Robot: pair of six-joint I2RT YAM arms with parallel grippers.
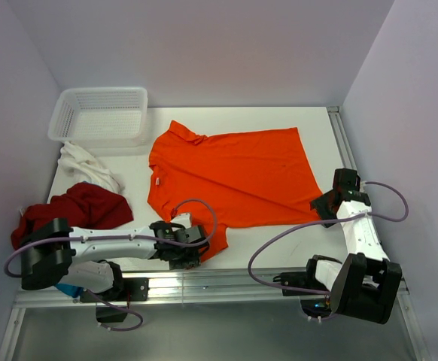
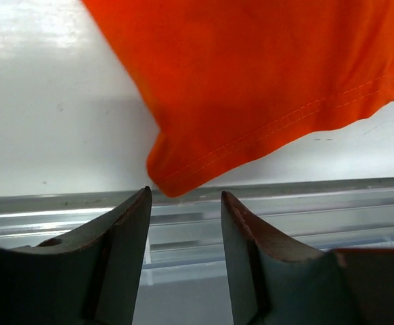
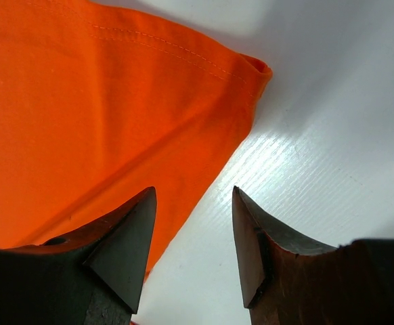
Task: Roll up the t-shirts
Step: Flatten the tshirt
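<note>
Clerk: First entry?
Keeper: One orange t-shirt (image 1: 230,177), collared, in soft matte knit with a twin-stitched hem. It is spread flat mid-bench (image 1: 317,120), collar toward the far left.

Clerk: Other cloth?
Keeper: Left of the orange t-shirt, one white shirt (image 1: 87,167), crumpled. Nearer than that, one dark red shirt (image 1: 83,207), bunched in a heap. Also a blue scrap (image 1: 67,289) under the left arm's base, possibly another shirt but too hidden to say.

Clerk: Container?
Keeper: One white mesh basket (image 1: 98,113), a rigid rectangular plastic lattice, beyond the orange t-shirt's collar end.

Clerk: Tools?
Keeper: The left claw (image 2: 185,200) has dark wedge-shaped fingers. Its arm is stretched low along the near edge, tips at the orange t-shirt's near-left corner. The jaws are partly apart with nothing between them, and the corner lies just beyond the tips. The right claw (image 3: 193,203) has matching fingers, its forearm raised and wrist bent inward at the near-right corner. Its jaws are moderately apart and grip nothing, one finger over the cloth edge and the other over glossy bare bench.
</note>
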